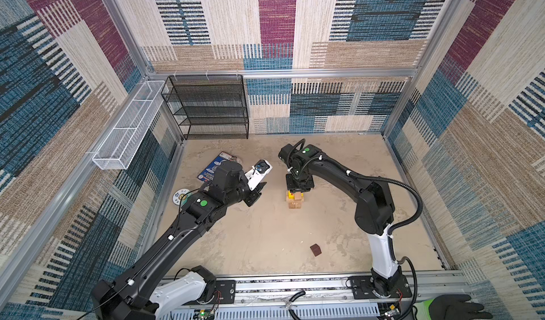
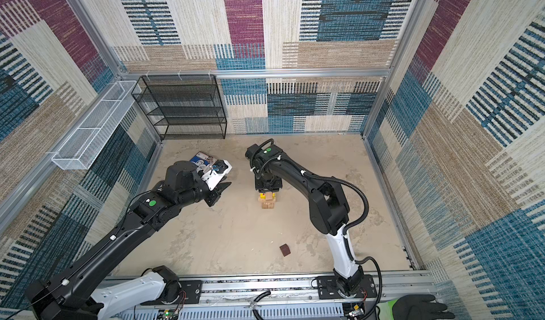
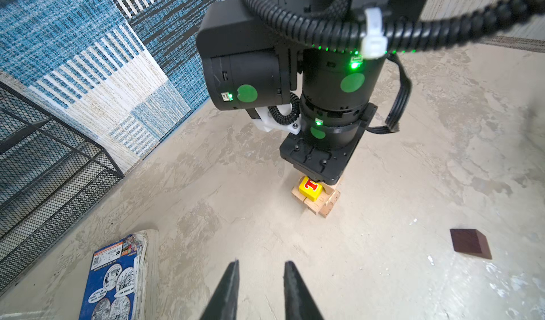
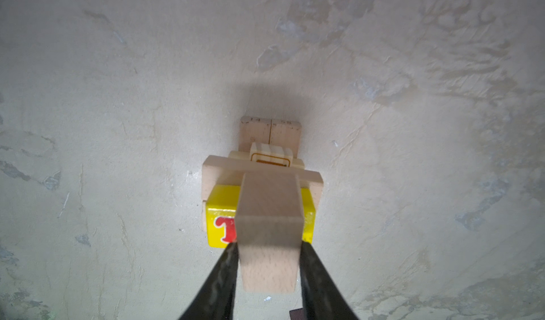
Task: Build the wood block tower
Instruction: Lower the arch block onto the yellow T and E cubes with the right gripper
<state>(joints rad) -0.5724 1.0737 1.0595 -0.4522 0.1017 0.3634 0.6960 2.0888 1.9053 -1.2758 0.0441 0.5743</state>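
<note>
Seating the pale wood block (image 4: 269, 203) squarely matters: fingers (image 4: 224, 277) of the right gripper (image 4: 268, 244) clamp its sides over the yellow T cube (image 4: 219, 224) topping the tower (image 1: 295, 203), mid bench (image 1: 265, 239). Centre it, release gently, lift straight. The left gripper (image 3: 261, 264) hangs open and empty.

The wood block tower (image 1: 295, 201) stands mid-table (image 1: 265, 239). The right gripper (image 4: 269, 246) hangs directly above it, with a block (image 4: 269, 203) between its jaws on the tower's top. A loose cube (image 1: 315, 249) lies nearer, slightly right. Left of the tower lie a packet (image 1: 212, 166), farther, and a disc (image 1: 177, 196), nearer. A mesh shelf (image 1: 206, 106) stands in the far left corner.
</note>
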